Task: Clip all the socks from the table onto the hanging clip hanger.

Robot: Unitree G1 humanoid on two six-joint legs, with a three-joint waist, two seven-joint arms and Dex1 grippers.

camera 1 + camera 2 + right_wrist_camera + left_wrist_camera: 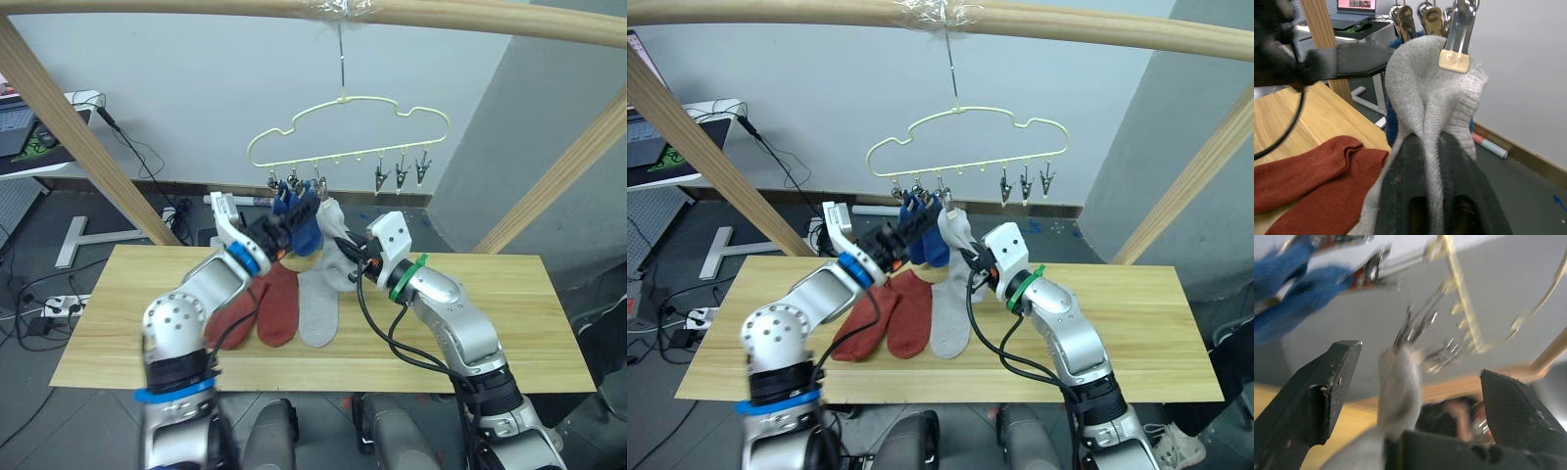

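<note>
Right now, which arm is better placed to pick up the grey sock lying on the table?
Probably the left: its hand is open and free, while the right hand is shut on the clipped grey sock. The lying grey sock sits between both.

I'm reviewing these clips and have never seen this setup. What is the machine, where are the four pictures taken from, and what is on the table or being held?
It is a two-armed humanoid robot. Two pictures come from cameras on its head, looking down over its arms; the other two come from cameras on its wrists.

A clip hanger hangs from a pole above the table. Two blue socks are already clipped on. The right gripper pinches a grey sock that a clip has caught. The left gripper is open beside it. Two red socks and another grey sock lie on the table.
</note>
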